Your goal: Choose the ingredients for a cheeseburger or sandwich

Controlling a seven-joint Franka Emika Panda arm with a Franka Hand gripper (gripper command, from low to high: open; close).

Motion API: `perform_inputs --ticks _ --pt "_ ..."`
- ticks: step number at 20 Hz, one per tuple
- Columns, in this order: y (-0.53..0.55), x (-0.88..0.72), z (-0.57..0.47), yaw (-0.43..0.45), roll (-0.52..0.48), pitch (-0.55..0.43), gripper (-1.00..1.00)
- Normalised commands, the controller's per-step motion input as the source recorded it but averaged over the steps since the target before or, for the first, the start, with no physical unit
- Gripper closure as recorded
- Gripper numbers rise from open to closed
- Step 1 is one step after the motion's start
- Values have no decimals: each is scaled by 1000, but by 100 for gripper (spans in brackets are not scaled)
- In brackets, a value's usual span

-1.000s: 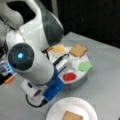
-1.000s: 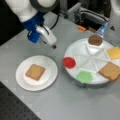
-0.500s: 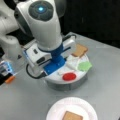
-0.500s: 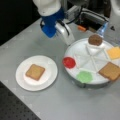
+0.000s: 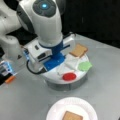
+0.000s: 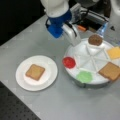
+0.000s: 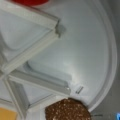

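Found one tan bread square lying flat at the middle of the white paper plate, alone, so judged the sandwich no further than its base. Counted the other ingredients in the divided tray, each in its own compartment by the rim: brown patty, yellow cheese, second bread square, green lettuce, red disc.

Saw the gripper hanging over the tray's edge, nearest an empty compartment between disc and patty, holding nothing visible. Could not tell whether the jaws stood apart or together.

Judged the step a reach into the tray for a piece. To do it well: centre above the chosen piece, keep clear of the raised dividers, come down plumb, take the piece by its edges.

In a front view, lost patty and cheese behind the arm; in the wrist view, caught the patty's edge at the bottom and a sliver of cheese, but no gripper and no plate.
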Motion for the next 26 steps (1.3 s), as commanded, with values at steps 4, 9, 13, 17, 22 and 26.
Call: perform_inputs --ticks 4,9,13,17,22,26 --pt "411 -338 -54 116 -124 -232 -100" --pt "454 -365 -20 162 -95 -277 -100" --pt "271 -429 -103 146 -56 -271 -100" --pt "164 -444 -143 91 -28 -274 -100" --pt "148 -391 -153 57 -9 -281 -100" --pt "131 -328 -186 50 -10 -296 -100"
